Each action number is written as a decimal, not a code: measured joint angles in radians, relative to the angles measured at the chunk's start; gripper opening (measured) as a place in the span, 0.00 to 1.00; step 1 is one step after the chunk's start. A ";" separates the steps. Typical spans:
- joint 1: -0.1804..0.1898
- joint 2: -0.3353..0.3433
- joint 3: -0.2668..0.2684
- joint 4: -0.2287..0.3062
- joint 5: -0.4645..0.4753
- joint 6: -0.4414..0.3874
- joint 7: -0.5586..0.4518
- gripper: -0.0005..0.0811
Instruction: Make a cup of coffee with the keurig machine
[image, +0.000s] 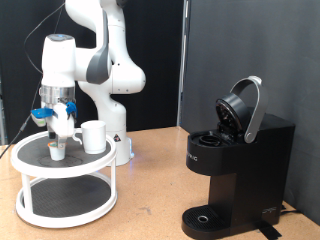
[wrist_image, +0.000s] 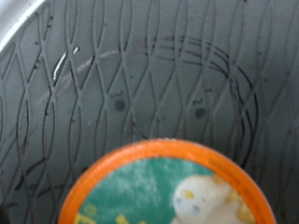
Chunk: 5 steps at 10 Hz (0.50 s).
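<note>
The keurig machine (image: 235, 165) stands at the exterior view's right, black, with its rounded lid (image: 243, 108) hinged open and a round drip tray (image: 205, 217) at its base. The cup (image: 93, 136), a small white mug, stands on the top tier of a white two-tier stand (image: 65, 170) at the exterior view's left. My gripper (image: 60, 140) hangs over that tier just left of the cup, right above a small pod (image: 57, 151). The wrist view shows the pod (wrist_image: 163, 187) close up, with an orange rim and a green printed top, on the black patterned mat (wrist_image: 149, 75). My fingers do not show there.
The arm's white base (image: 115, 70) stands behind the stand. The stand's lower tier (image: 60, 200) shows nothing on it. Bare wooden table (image: 150, 190) lies between the stand and the machine. A black backdrop is behind.
</note>
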<state>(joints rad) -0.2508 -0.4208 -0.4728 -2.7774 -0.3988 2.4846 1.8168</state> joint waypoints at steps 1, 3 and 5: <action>-0.002 0.014 0.000 0.000 -0.004 0.011 0.003 0.91; -0.002 0.031 0.000 -0.001 -0.004 0.017 0.005 0.91; -0.002 0.031 0.000 -0.002 0.006 0.013 0.005 0.91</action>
<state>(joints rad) -0.2532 -0.3896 -0.4731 -2.7794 -0.3932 2.4976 1.8216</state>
